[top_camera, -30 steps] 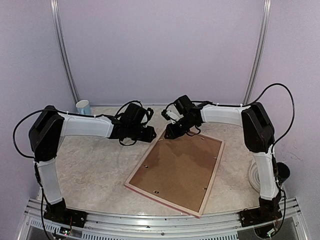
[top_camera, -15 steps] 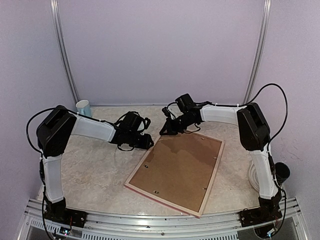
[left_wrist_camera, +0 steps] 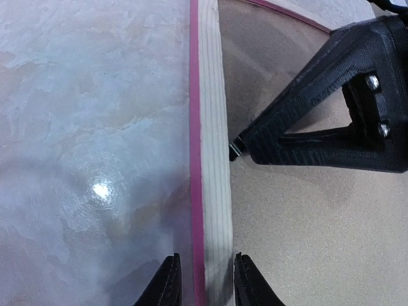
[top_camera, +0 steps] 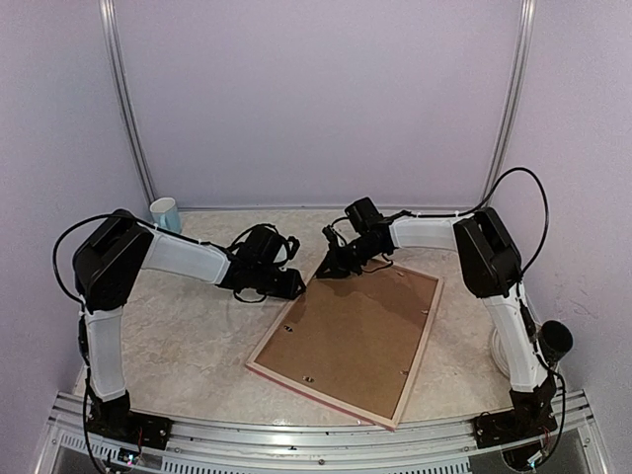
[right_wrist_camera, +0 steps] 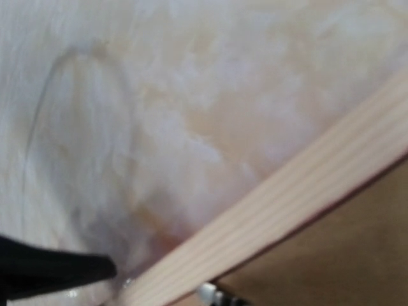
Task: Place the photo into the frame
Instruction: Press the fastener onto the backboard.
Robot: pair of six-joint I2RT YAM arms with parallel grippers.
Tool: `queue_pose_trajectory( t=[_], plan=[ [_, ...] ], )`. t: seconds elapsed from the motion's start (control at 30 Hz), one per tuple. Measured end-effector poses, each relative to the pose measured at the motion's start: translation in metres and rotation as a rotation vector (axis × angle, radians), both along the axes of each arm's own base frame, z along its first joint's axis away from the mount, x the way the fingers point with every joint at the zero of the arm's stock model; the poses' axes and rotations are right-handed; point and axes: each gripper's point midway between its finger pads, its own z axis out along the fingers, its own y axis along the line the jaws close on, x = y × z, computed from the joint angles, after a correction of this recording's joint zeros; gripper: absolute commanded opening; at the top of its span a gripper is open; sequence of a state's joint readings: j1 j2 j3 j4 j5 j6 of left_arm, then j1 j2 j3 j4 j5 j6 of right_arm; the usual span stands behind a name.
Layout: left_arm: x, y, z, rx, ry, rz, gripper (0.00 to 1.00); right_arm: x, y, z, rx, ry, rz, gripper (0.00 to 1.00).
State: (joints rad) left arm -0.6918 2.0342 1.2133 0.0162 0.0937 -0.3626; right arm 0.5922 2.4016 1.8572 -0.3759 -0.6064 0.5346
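While the frame (top_camera: 423, 341) lies face down mid-table, brown backing board (top_camera: 355, 331) up and a blue cup (top_camera: 165, 211) far behind, left gripper (left_wrist_camera: 205, 280) straddles its left rail; right gripper (top_camera: 331, 269), since snapped shut, has slid to the same rail's inner edge

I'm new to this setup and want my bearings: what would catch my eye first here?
A large frame lies face down on the table, brown backing board up, a pink edge showing. Both arms meet at its far left corner: the left fingers straddle the pale wood rail, and the closed right fingers sit just inside it. A blue cup stands far left, by the wall.
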Motion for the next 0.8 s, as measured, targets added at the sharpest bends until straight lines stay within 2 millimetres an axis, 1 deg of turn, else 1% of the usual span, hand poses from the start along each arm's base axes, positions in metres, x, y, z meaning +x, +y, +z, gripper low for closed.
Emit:
queue_pose_trajectory(
  t=[0.2, 0.27, 0.37, 0.47, 0.8],
  plan=[
    [-0.007, -0.008, -0.004, 0.018, -0.006, -0.012, 0.3, 0.009, -0.003, -0.001, -0.014, -0.011, -0.025, 0.0],
    [-0.008, -0.007, -0.008, 0.027, -0.003, -0.01, 0.3, 0.013, -0.002, -0.001, -0.021, -0.016, -0.032, 0.0],
    [-0.007, -0.008, -0.009, 0.026, -0.006, -0.004, 0.29, 0.018, 0.0, -0.002, -0.027, -0.024, -0.036, 0.0],
    [-0.006, -0.008, -0.009, 0.027, -0.008, 0.001, 0.27, 0.018, 0.0, -0.003, -0.031, -0.019, -0.032, 0.0],
    [-0.003, -0.009, -0.009, 0.018, -0.014, 0.014, 0.27, 0.011, 0.002, -0.007, -0.005, -0.04, 0.015, 0.0]
  ],
)
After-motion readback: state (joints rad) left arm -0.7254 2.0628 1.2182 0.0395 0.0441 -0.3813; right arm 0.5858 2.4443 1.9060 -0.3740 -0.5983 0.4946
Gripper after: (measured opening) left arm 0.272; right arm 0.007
